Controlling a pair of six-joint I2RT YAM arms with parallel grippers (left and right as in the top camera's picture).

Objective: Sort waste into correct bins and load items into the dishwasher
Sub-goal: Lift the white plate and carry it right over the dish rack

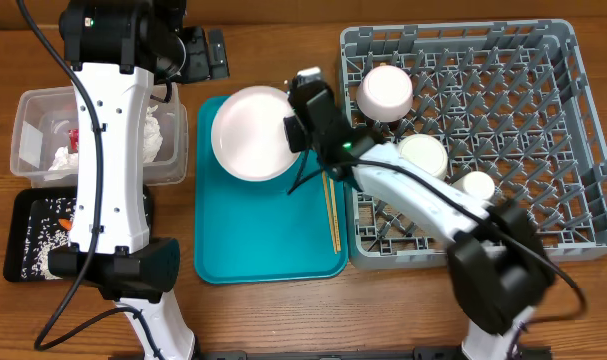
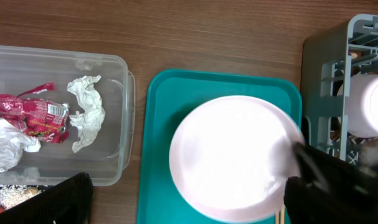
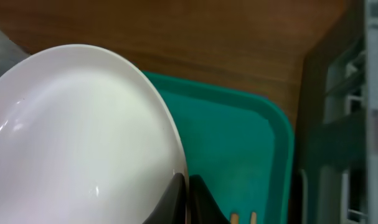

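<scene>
While beside tissues (image 2: 86, 115), wrapper (image 2: 33, 115) inside tub (image 2: 125, 124).

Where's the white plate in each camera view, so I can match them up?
Overhead: white plate left of centre, held above the teal tray's top end.
Left wrist: white plate lower middle, right of centre.
Right wrist: white plate fills the left half.
Shared landmark: the teal tray under it.

Your right gripper (image 3: 186, 194) pinches the rim of the white plate (image 3: 76, 137) over the teal tray (image 3: 238, 143); two chopstick ends (image 3: 234, 218) show at your bottom edge.
</scene>
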